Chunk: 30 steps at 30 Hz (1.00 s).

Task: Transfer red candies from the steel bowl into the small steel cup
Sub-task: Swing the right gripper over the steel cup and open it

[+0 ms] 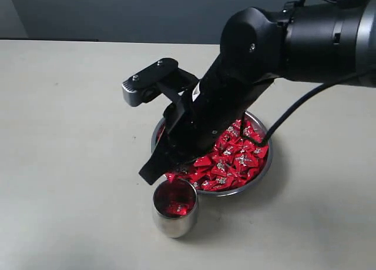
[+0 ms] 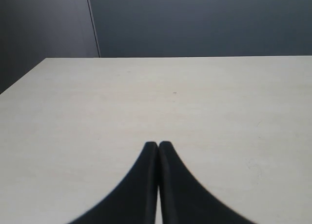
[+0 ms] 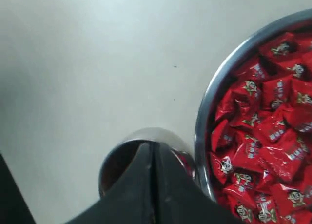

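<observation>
1. A few small, shiny-wrapped red candies (image 1: 178, 208) are seen in the small polished steel cup (image 1: 174, 224), just beside the near edge of the wide, shallow steel bowl (image 1: 238, 192); most are left heaped in the bowl.
2. The right hand (image 1: 154, 171) is held over the cup, pressed closed, with nothing seen gripped.
3. The left hand (image 2: 158, 145) is closed and empty over the pale tabletop (image 2: 195, 97); no obstacle is seen.
</observation>
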Motion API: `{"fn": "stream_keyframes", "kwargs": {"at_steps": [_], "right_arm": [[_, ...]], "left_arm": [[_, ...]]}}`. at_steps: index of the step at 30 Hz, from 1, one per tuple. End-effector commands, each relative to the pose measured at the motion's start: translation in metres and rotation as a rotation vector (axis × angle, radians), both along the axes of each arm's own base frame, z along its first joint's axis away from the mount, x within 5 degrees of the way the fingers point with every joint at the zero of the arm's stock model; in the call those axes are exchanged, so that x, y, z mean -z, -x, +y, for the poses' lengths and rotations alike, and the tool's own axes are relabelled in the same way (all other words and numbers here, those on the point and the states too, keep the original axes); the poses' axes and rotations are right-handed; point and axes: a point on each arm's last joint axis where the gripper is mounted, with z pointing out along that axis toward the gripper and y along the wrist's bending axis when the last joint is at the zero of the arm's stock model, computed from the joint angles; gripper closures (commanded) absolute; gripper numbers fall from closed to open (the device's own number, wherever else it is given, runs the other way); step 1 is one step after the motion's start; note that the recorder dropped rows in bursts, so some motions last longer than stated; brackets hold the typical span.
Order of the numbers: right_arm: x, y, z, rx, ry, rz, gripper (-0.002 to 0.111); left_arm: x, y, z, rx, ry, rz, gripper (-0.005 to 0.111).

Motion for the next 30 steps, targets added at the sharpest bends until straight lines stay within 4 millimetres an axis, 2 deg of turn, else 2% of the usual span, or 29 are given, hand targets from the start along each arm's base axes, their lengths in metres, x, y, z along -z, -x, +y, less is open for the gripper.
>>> {"fn": "stream_keyframes", "kwargs": {"at_steps": [1,30], "right_arm": [[-0.003,0.008,0.003,-0.016,-0.012,0.001,0.109],[0.028,0.009,0.003,-0.013,0.059,0.055,0.109]], "left_arm": [[0.001,0.000,0.000,-0.001,0.001,-0.003,0.106],[0.001,0.000,0.000,-0.001,0.001,-0.003,0.106]]}}
